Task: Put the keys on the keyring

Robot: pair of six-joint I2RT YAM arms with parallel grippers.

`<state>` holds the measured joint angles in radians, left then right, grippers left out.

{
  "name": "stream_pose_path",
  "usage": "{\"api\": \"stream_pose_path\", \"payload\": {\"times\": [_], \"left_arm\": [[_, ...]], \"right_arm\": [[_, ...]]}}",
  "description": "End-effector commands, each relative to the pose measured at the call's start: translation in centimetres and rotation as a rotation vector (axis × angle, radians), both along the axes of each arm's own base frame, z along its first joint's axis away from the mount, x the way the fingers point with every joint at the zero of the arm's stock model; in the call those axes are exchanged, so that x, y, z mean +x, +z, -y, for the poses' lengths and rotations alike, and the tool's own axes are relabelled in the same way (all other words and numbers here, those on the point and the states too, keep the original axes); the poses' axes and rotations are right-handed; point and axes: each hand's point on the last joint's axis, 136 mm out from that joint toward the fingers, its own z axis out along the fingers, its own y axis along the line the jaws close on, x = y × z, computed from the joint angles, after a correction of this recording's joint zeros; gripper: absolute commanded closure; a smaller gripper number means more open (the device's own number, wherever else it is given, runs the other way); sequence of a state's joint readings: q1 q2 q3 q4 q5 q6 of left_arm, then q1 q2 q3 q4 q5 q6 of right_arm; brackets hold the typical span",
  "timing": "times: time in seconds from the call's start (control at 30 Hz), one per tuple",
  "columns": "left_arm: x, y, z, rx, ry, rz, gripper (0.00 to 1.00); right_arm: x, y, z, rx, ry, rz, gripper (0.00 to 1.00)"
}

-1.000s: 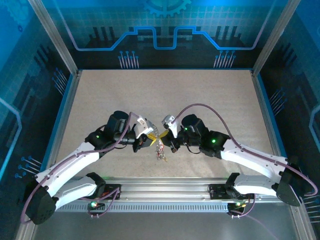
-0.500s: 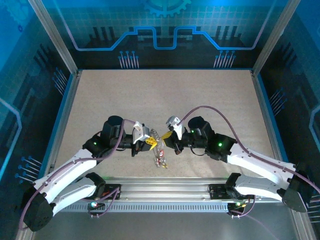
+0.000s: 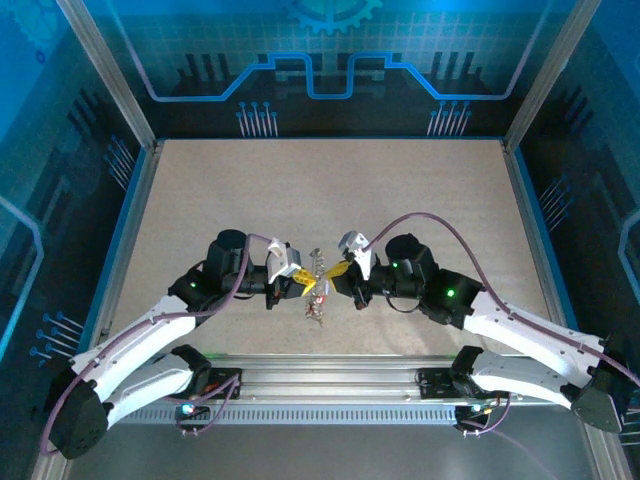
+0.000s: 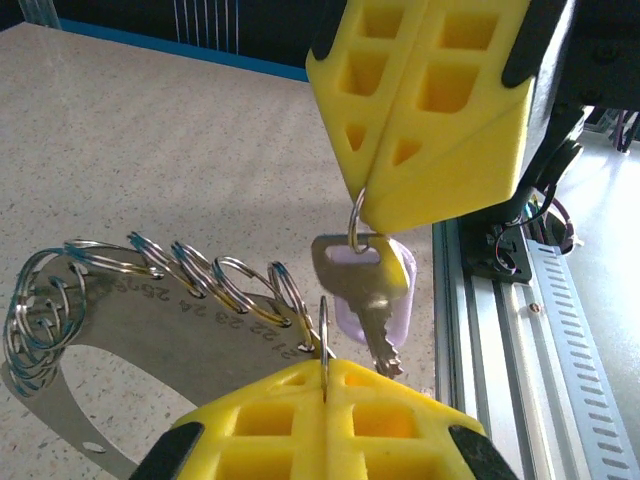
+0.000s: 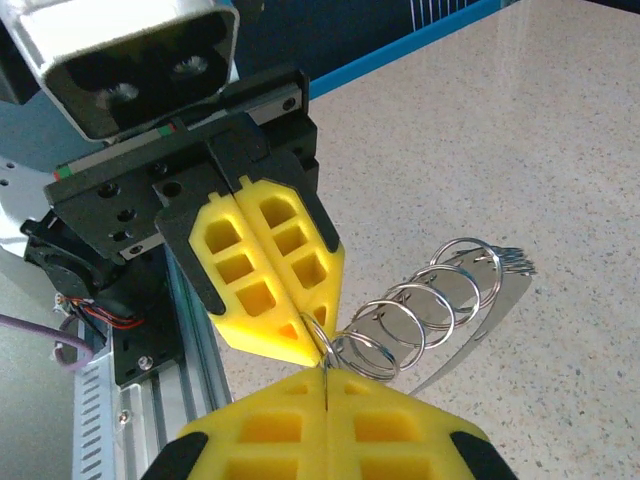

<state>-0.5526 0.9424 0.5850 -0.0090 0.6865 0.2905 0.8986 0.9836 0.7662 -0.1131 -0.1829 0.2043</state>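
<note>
Pads (image 5: 250, 265) of the left gripper (image 5: 308, 335), yellow and ribbed, are pressed tight together. They reach in from the left of the keyring (image 4: 150, 330) and nip a thin wire ring at the end of its row. The keyring is a flat grey metal band bent into a loop, with digits stamped along it. A line of small split rings (image 4: 215, 275) is threaded side by side on its upper edge, and more of them bunch at its bend. Seen from above, the keyring sits midway between the two arms, over the speckled table (image 3: 320, 190). Whether the band's lower end touches the table I cannot tell.

Just right of the keyring's last ring hangs a key (image 4: 362, 285), silver blade pointing down, with a pale lilac head cover behind it. A small wire loop (image 4: 356, 218) runs through the hole in the key's head and up into the right gripper (image 4: 380, 198). That gripper comes in from the right of the keyring, its yellow pads likewise closed against each other, pinching the loop at their very tips. Whether this loop and the ring in the left gripper are one piece is unclear. From above, a red speck (image 3: 312, 297) shows in the cluster just below the keyring, too small to make out.
</note>
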Motion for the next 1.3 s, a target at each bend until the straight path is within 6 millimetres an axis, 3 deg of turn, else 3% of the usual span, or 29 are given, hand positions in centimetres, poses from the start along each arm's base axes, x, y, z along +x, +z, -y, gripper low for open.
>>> {"api": "stream_pose_path", "payload": {"times": [0.0,0.13,0.27,0.37,0.47,0.6,0.77,0.9,1.0,1.27], "left_arm": [[-1.0,1.8,0.1,-0.064,-0.066,0.141,1.00],[-2.2,2.3,-0.2,-0.132,-0.105,0.317,1.00],[-3.0,2.9,-0.1,-0.157,-0.162,0.363,1.00],[-3.1,3.4,-0.1,-0.163,-0.174,0.393,1.00],[-2.9,3.5,0.0,-0.169,-0.181,0.403,1.00],[-2.5,3.1,0.1,-0.173,-0.209,0.389,1.00],[-1.2,1.7,0.3,-0.101,-0.202,0.445,1.00],[-0.6,1.4,0.5,-0.082,-0.208,0.515,1.00],[-0.5,1.2,0.6,-0.080,-0.216,0.558,1.00],[-0.3,0.3,0.5,-0.033,-0.211,0.679,1.00]], "right_arm": [[0.0,-0.1,0.3,-0.027,-0.009,0.033,1.00],[0.0,-1.2,1.0,-0.099,-0.003,0.071,1.00],[0.6,-2.4,2.0,-0.095,-0.052,0.038,1.00],[2.2,-3.6,3.9,-0.066,-0.182,-0.021,1.00],[4.4,-6.1,7.1,-0.105,-0.391,-0.117,1.00],[5.4,-10.1,10.9,-0.129,-0.606,-0.303,1.00],[3.4,-15.7,15.9,-0.188,-0.948,-0.637,1.00],[1.7,-18.2,16.6,-0.219,-1.025,-0.785,1.00],[2.4,-18.8,16.6,-0.232,-1.023,-0.817,1.00],[4.0,-22.9,15.1,-0.321,-0.980,-1.035,1.00]]}}
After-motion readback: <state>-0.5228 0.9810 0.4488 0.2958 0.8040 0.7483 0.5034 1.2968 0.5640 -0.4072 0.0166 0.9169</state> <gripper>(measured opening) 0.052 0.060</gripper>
